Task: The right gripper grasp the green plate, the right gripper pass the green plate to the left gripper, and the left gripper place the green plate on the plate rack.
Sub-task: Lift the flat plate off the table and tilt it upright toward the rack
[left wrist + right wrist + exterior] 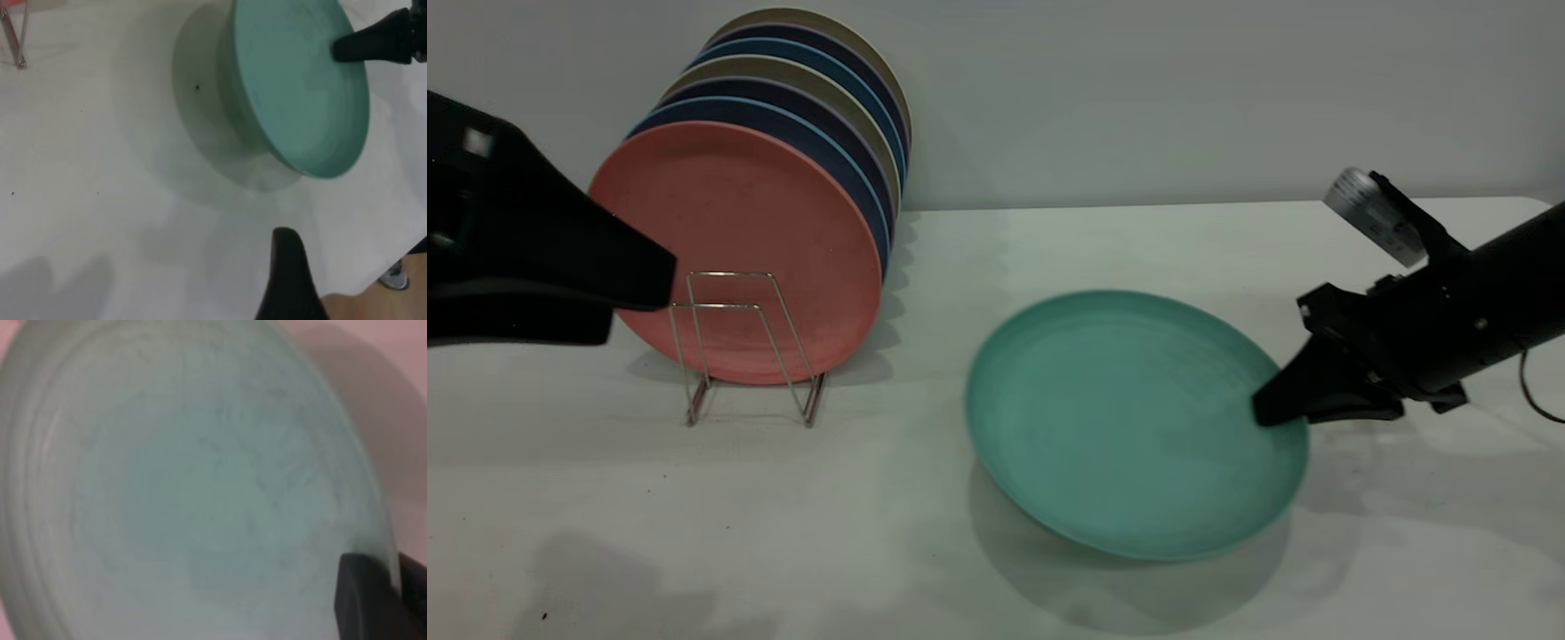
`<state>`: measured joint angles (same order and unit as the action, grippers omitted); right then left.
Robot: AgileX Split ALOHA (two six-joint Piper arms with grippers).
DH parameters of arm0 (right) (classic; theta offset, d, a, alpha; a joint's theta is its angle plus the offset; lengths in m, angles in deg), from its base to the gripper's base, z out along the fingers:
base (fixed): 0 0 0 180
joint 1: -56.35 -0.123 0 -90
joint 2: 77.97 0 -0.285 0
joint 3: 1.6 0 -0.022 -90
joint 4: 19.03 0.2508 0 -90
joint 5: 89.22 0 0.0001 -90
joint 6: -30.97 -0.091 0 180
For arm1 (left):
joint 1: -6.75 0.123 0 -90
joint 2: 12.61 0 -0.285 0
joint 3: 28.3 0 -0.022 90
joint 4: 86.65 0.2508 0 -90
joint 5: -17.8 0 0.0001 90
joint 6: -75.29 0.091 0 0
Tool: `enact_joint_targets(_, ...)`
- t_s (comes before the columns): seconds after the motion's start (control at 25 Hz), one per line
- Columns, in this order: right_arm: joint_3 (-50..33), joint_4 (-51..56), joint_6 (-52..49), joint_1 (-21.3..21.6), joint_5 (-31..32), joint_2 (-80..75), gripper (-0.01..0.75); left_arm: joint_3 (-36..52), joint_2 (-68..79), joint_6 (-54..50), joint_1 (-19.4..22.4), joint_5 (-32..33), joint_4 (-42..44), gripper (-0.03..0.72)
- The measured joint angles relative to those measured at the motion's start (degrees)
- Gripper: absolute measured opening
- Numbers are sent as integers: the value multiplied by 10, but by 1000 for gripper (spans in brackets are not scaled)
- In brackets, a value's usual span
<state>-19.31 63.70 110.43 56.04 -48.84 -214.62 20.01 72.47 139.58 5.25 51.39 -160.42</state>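
Step 1 done: right gripper [1272, 411] is clamped on the rim of the green plate [1129, 422], held tilted just above the table [871, 533]. Handover pending. Left gripper [631, 289] waits near the plate rack [738, 351]; jaws open. Racking pending.

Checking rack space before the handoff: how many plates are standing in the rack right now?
7 visible in the plate rack: a pink plate in front, then blue and beige plates packed behind it. More may be hidden. The green plate is off the rack, held by the right gripper.
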Motion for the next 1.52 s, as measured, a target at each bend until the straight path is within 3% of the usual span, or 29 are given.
enact_joint_targets(0.48, 0, 114, 41, -91, 109, 0, 13, -1, 30, 63, 0, -23, -75, 543)
enact_joint_targets(1.16, 0, 186, 47, -198, 164, 0, 13, -1, 30, 63, 0, -42, -80, 529)
enact_joint_targets(1.32, 0, 186, 51, -203, 191, 0, 14, -1, 30, 63, 0, -44, -93, 429)
enact_joint_targets(1.52, 0, 186, 62, -203, 210, 0, 23, -1, 30, 63, 0, -59, -122, 164)
